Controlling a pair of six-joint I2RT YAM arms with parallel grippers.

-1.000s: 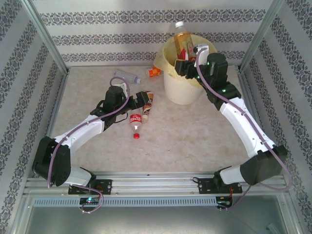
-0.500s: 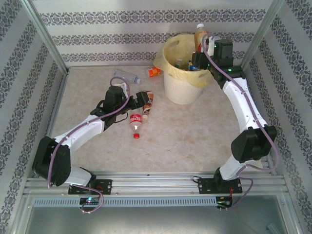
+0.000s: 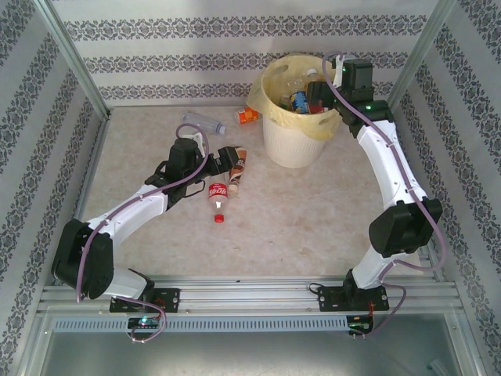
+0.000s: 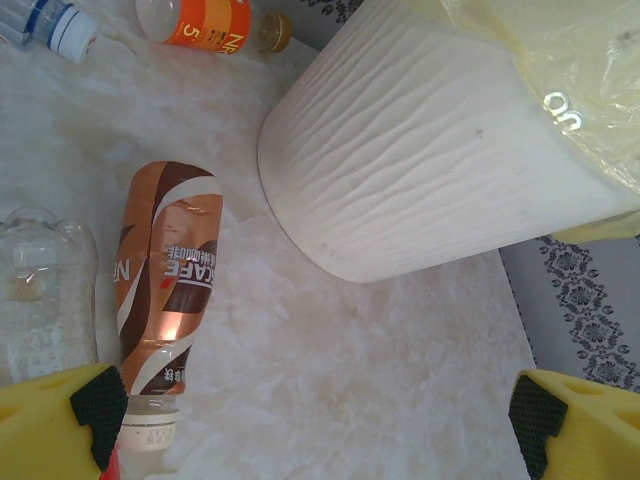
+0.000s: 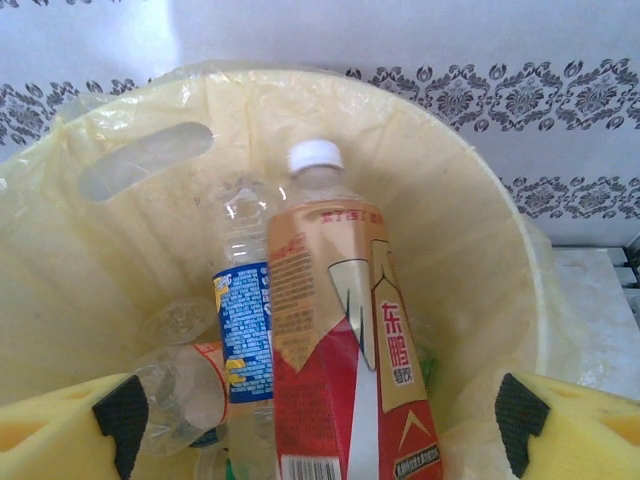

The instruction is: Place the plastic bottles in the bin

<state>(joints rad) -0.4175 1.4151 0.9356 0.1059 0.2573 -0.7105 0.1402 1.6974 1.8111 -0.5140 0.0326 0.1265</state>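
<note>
The bin (image 3: pixel 291 149) is found at the back of the table (image 3: pixel 313 227), right of centre. Inside it a first bottle (image 5: pixel 340 330) is stood up, a second bottle (image 5: pixel 243 320) is set just behind on its left, and a third bottle (image 5: pixel 180 385) is laid lower, further left. The right gripper (image 3: pixel 317 94) is held above the bin's right rim. Left of the bin, a fourth bottle (image 3: pixel 248 116) is laid just beside its wall, a fifth bottle (image 3: pixel 202 122) further left. Nearer, a sixth bottle (image 4: pixel 165 270) is laid at the left gripper (image 4: pixel 318 410), with a seventh bottle (image 3: pixel 217 194) just beside it, nearer still.
</note>
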